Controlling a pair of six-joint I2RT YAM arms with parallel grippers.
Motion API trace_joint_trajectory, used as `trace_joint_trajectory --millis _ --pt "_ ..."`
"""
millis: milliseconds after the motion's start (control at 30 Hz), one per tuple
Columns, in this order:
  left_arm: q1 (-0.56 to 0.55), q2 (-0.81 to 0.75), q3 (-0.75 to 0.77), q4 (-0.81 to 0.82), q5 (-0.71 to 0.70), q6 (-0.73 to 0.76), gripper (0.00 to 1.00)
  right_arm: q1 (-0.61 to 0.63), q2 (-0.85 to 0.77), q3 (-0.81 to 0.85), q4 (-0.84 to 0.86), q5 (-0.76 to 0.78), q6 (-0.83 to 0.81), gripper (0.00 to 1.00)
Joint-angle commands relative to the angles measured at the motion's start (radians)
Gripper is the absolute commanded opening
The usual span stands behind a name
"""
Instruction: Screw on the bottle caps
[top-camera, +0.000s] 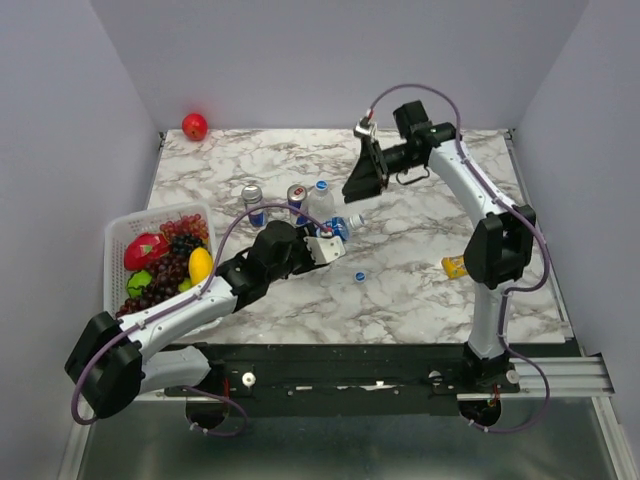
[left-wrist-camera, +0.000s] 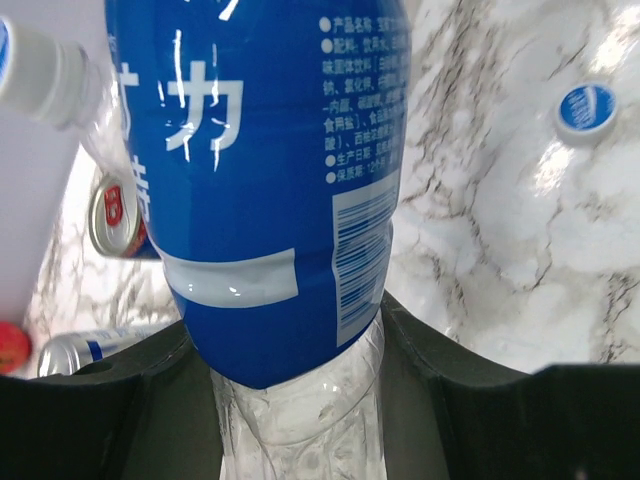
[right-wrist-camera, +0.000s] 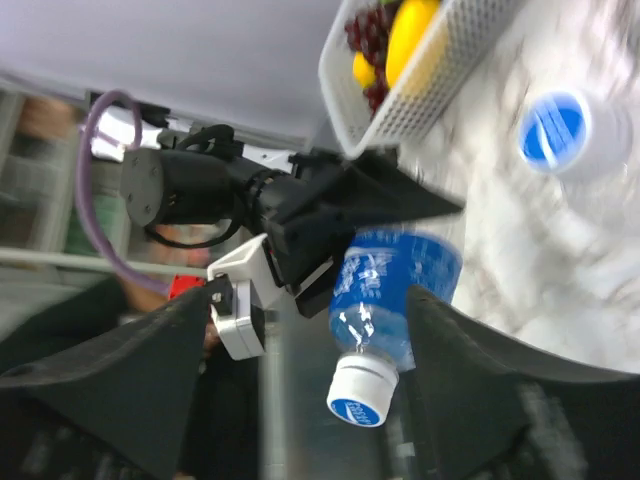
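My left gripper (top-camera: 326, 241) is shut on the blue-labelled clear bottle (top-camera: 342, 227), holding it tilted above the table with its neck pointing at the right gripper. In the left wrist view the bottle (left-wrist-camera: 270, 170) fills the frame between the jaws (left-wrist-camera: 300, 385). A blue-topped cap (right-wrist-camera: 360, 392) sits on its neck. My right gripper (top-camera: 358, 186) is open; in its wrist view the cap lies between its spread fingers (right-wrist-camera: 312, 300) without touching them. A loose blue cap (top-camera: 359, 276) (left-wrist-camera: 588, 108) lies on the marble. A second clear bottle (top-camera: 320, 203) (right-wrist-camera: 556, 130) stands upright with a cap on.
Two blue-and-silver cans (top-camera: 252, 204) (top-camera: 297, 201) stand left of the upright bottle. A white basket (top-camera: 118, 245) of fruit sits at the table's left edge. A red apple (top-camera: 194, 126) is at the back left corner. A yellow object (top-camera: 455, 266) lies by the right arm.
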Motion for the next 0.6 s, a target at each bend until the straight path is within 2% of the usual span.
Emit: trace_joint_trajectory --millis 0,33,67,100,133,167,200,233,333,400,567 --pt "0.055 -0.072 0.012 -0.045 0.304 -0.082 0.0 -0.055 -0.104 0.159 0.06 0.0 -0.357 0.93" --pt "0.089 -0.084 0.009 -0.049 0.381 -0.102 0.0 -0.055 -0.185 0.113 0.062 0.055 -0.561 0.99" --pt "0.134 -0.104 0.01 -0.054 0.459 -0.122 0.0 -0.055 -0.23 0.053 0.089 0.071 -0.624 0.99" --pt "0.144 -0.104 0.018 -0.063 0.493 -0.131 0.0 -0.055 -0.285 -0.098 0.145 0.082 -0.646 0.99" --pt "0.149 -0.103 0.032 -0.095 0.533 -0.137 0.0 -0.055 -0.364 -0.152 0.226 0.105 -0.719 0.99" --pt "0.162 -0.086 0.067 -0.117 0.559 -0.139 0.0 -0.055 -0.402 -0.194 0.23 0.105 -0.785 0.99" --pt "0.169 -0.075 0.085 -0.138 0.578 -0.128 0.0 -0.051 -0.429 -0.229 0.211 0.097 -0.872 0.99" --pt "0.175 -0.064 0.102 -0.178 0.61 -0.12 0.0 -0.043 -0.449 -0.252 0.107 0.111 -1.078 0.98" --pt "0.182 -0.038 0.144 -0.229 0.628 -0.044 0.0 -0.008 -0.494 -0.271 -0.041 0.166 -1.309 0.89" --pt "0.182 -0.031 0.159 -0.246 0.644 0.001 0.0 0.005 -0.509 -0.282 -0.053 0.188 -1.335 0.86" --pt "0.182 0.006 0.213 -0.289 0.658 0.082 0.0 0.038 -0.512 -0.285 -0.199 0.237 -1.564 0.75"
